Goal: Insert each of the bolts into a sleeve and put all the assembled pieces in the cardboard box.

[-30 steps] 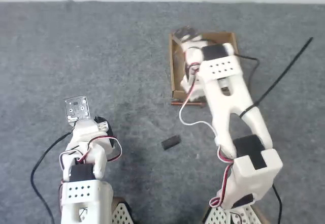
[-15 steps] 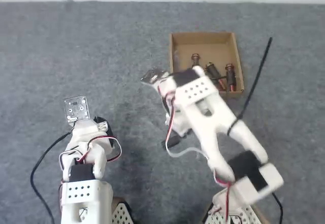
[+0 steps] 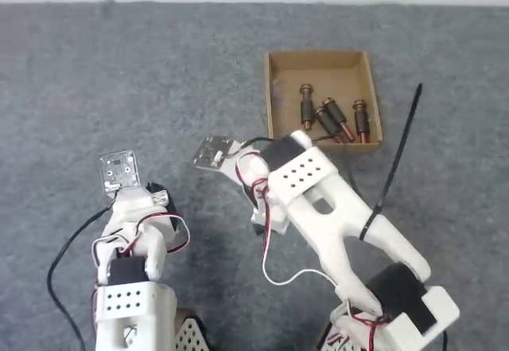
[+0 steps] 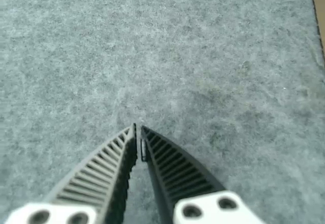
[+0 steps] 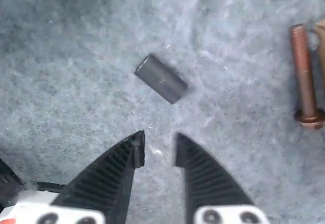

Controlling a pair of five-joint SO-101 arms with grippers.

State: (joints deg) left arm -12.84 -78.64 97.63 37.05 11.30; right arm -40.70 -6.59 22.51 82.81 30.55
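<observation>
A short black sleeve (image 5: 161, 78) lies on the grey carpet just ahead of my right gripper (image 5: 157, 148), which is open and holds nothing. A bare copper bolt (image 5: 303, 76) lies apart from the sleeve, off to one side. In the high view my right arm (image 3: 310, 184) stretches over the middle of the table and covers both parts. The cardboard box (image 3: 274, 104) at the back holds four bolts with sleeves on them (image 3: 334, 118). My left gripper (image 4: 138, 130) is shut over bare carpet, with the left arm (image 3: 135, 216) at the front left.
A black cable (image 3: 398, 152) runs from the right arm past the box's right side. An edge of the box (image 4: 320, 10) shows in the left wrist view. Grey carpet lies open to the left and behind.
My right arm has swung out of the box, back toward the table's middle and left. It now hangs over the loose sleeve, uncovering four pieces in the box. The left arm has kept still.
</observation>
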